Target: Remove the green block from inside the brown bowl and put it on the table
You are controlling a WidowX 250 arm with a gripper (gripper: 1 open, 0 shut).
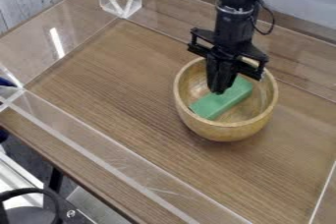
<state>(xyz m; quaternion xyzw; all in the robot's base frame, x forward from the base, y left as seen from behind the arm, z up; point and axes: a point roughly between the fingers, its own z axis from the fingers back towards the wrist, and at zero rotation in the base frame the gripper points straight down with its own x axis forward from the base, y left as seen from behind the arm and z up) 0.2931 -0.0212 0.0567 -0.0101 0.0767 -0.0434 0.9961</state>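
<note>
The green block (223, 100) lies slanted inside the brown bowl (197, 113), which stands on the table (118, 81) right of centre. My gripper (219, 87) hangs straight down over the bowl with its black fingers pressed together, shut. The fingertips reach just inside the rim, right at the block's upper face. Whether they touch the block I cannot tell. The block rests on the bowl's inside and does not look lifted.
Low clear acrylic walls (79, 144) border the tabletop on all sides, with a clear corner bracket (121, 0) at the back left. Bare wood stretches left of and in front of the bowl.
</note>
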